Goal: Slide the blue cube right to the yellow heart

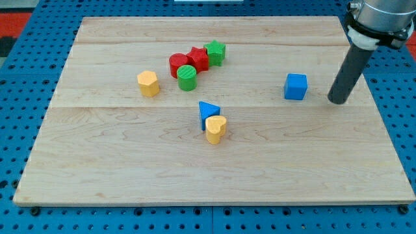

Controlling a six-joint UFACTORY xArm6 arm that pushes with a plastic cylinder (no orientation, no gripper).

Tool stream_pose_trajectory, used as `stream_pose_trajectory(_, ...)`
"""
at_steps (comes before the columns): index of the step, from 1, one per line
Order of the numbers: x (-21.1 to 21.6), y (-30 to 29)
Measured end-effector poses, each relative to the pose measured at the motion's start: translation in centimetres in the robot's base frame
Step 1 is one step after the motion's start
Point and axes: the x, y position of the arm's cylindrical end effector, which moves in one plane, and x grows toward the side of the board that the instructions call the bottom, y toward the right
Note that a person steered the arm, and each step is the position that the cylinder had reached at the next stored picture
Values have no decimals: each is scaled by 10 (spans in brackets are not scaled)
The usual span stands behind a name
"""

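The blue cube (296, 86) sits on the wooden board at the view's right. The yellow heart (216, 129) sits near the board's middle, touching a blue triangle (208, 112) just above it. My tip (338, 101) rests on the board a little to the right of the blue cube and slightly lower, apart from it. The rod leans up toward the view's top right corner.
A yellow hexagonal block (149, 83) sits at the left. A cluster above the middle holds a red cylinder (177, 64), a green cylinder (187, 77), a red star (198, 59) and a green star (215, 52). The wooden board (97, 175) lies on a blue pegboard.
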Motion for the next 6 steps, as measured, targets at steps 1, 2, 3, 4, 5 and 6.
stream_pose_trajectory(1,-44,-32)
stream_pose_trajectory(2,-28,-63)
stream_pose_trajectory(3,21,-72)
stream_pose_trajectory(4,24,-99)
stream_pose_trajectory(5,16,-104)
stream_pose_trajectory(6,55,-104)
